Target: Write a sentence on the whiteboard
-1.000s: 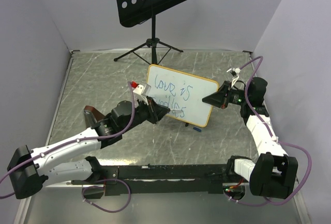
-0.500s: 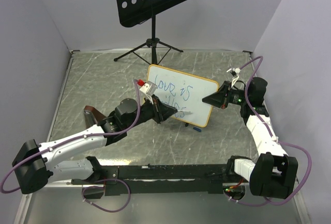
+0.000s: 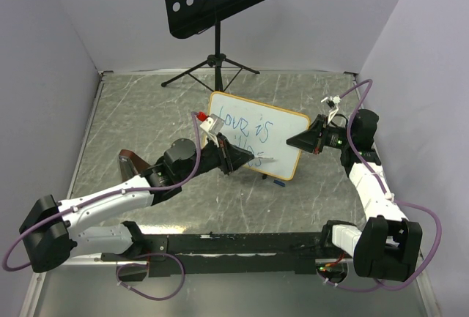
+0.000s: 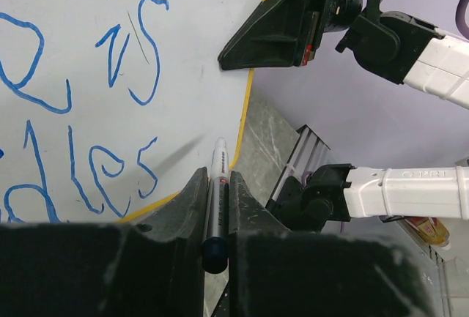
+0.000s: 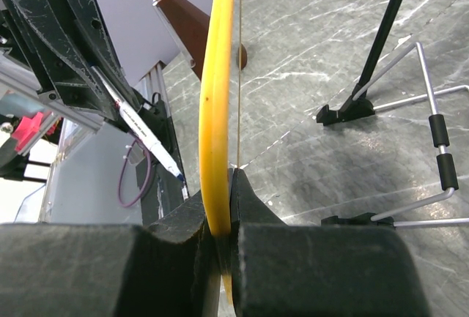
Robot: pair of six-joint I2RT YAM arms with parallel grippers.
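Nearly done writing! The right jaws are clamped on the right edge of the whiteboard [image 3: 284, 154], steadying it upright on the desk [image 3: 146, 112]. The left jaws pinch the marker [image 4: 218, 167], its tip just off the board's lower right corner, beside the blue sentence [image 4: 110, 163]. The last word looks one letter short, so I'd say the next move is tip to board, squeezing it in.

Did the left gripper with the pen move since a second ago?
Yes. The left gripper slid rightward across the whiteboard, toward its right edge.

Grey marbled tabletop [image 3: 132, 123], lilac walls [image 3: 58, 31]
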